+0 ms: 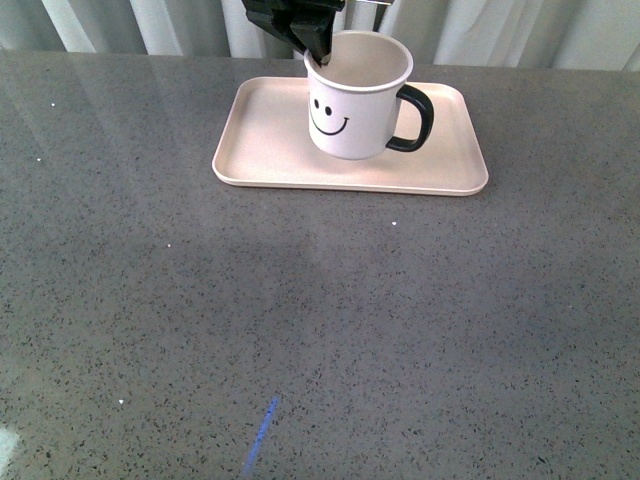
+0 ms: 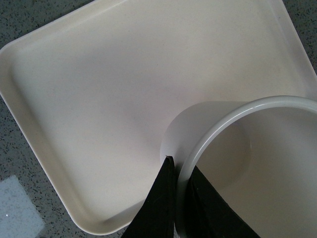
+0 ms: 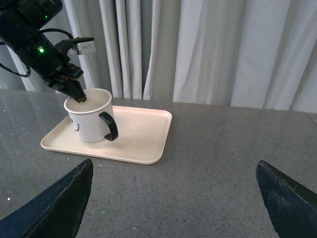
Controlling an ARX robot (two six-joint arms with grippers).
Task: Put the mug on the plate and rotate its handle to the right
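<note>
Two jaws of left gripper (image 2: pixel 181 167) pinch mug (image 1: pixel 355 110) rim; mug above plate (image 1: pixel 265 155).

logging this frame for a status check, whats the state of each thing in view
mug: upright above the plate, empty
handle: pointing right
plate: flat on the table, below the mug
left tool: shut on the mug's rim, one finger inside, one outside
right tool: open, holding nothing, away from the mug

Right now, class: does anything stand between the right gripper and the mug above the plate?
Nothing visible. Only bare table lies between the open right gripper and the mug above the plate; the left gripper pinches the mug's rim.
</note>
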